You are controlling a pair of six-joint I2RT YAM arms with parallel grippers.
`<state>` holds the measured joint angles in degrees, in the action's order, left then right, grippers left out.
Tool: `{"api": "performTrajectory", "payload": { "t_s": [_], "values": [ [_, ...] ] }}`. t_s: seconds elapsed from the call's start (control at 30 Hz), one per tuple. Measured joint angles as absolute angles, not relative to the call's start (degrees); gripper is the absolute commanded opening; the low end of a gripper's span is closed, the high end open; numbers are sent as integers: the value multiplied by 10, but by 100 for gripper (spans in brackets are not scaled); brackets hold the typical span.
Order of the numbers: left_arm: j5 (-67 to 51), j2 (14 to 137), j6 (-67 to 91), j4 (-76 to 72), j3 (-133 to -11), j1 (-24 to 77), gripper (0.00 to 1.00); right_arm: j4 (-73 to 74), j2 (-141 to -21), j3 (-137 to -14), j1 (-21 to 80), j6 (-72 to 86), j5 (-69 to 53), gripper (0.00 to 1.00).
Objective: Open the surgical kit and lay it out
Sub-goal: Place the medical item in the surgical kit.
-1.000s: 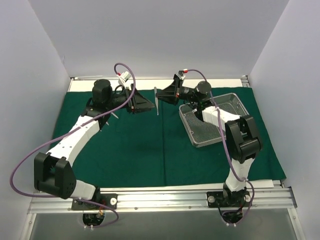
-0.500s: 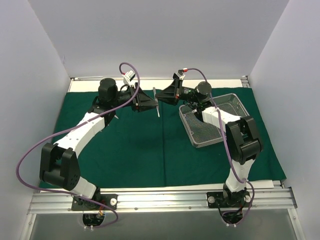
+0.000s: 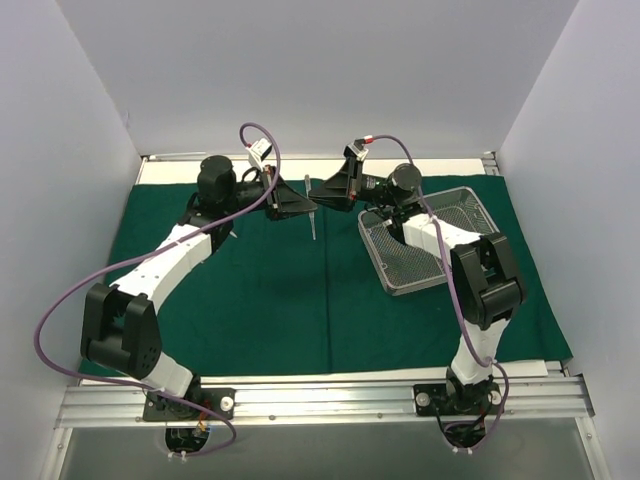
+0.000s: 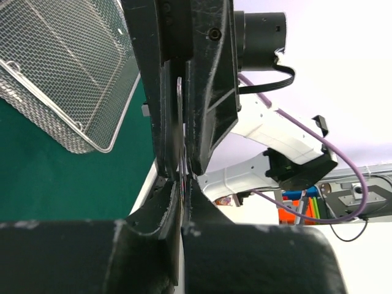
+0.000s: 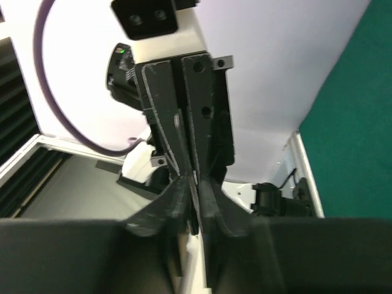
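Two grippers meet at upper centre: left gripper [image 3: 304, 206] and right gripper [image 3: 316, 192] both clamp the same thin steel instrument [image 3: 312, 226] above the dark green cloth drape [image 3: 260, 290], left of the silver wire-mesh tray [image 3: 376, 255]. I'd free the right only once the left hold looks square.

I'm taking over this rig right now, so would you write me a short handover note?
Left gripper: shut on the thin steel instrument, held up at the far centre.
Right gripper: shut on the same instrument from the opposite side.
Done: green drape spread flat; wire-mesh tray on its right part, apparently empty.
Left: release one grip and lay the instrument down. Other instruments are partly visible on the drape by the left arm.
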<state>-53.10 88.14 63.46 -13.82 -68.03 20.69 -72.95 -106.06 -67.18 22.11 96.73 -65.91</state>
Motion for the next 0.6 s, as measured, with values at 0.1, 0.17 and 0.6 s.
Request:
{"api": "performTrajectory", "payload": {
  "t_s": [0.1, 0.17, 0.6],
  "values": [
    [-521, 881, 607, -100, -687, 207, 2, -674, -1052, -675, 220, 917, -660, 42],
    [-499, 881, 571, -36, -704, 206, 2, -514, -1039, -705, 217, 802, -653, 59],
    [-204, 785, 421, 339, -722, 67, 2, 244, -1039, -945, 198, 267, -302, 79]
  ]
}}
